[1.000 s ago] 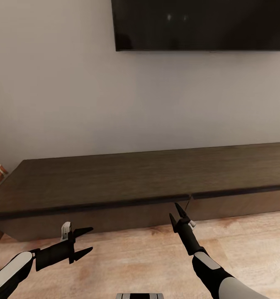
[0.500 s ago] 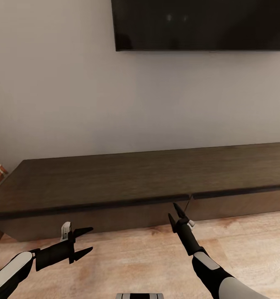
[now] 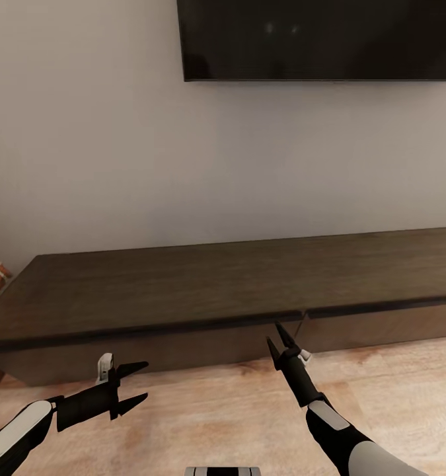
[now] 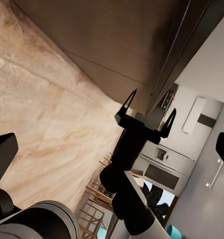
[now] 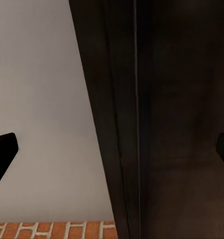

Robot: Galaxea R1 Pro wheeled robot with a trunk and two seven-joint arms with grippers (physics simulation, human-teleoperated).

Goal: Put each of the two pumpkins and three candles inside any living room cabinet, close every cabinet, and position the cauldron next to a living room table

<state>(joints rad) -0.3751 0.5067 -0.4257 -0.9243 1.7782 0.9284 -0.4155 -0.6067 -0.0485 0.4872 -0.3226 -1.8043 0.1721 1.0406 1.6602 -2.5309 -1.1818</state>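
Head view: right end effector (image 3: 277, 336) spread beneath cabinet (image 3: 183, 291) edge.

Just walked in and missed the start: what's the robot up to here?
It faces the long, low dark wood cabinet under the wall-mounted TV. The right gripper is raised with open jaws just below the seam between two fronts, touching nothing that I can see. The left gripper hovers open and empty over the wood floor. The fronts in view look closed.

White forearms (image 3: 14, 428), black pointed two-fingered tools (image 3: 135, 382).
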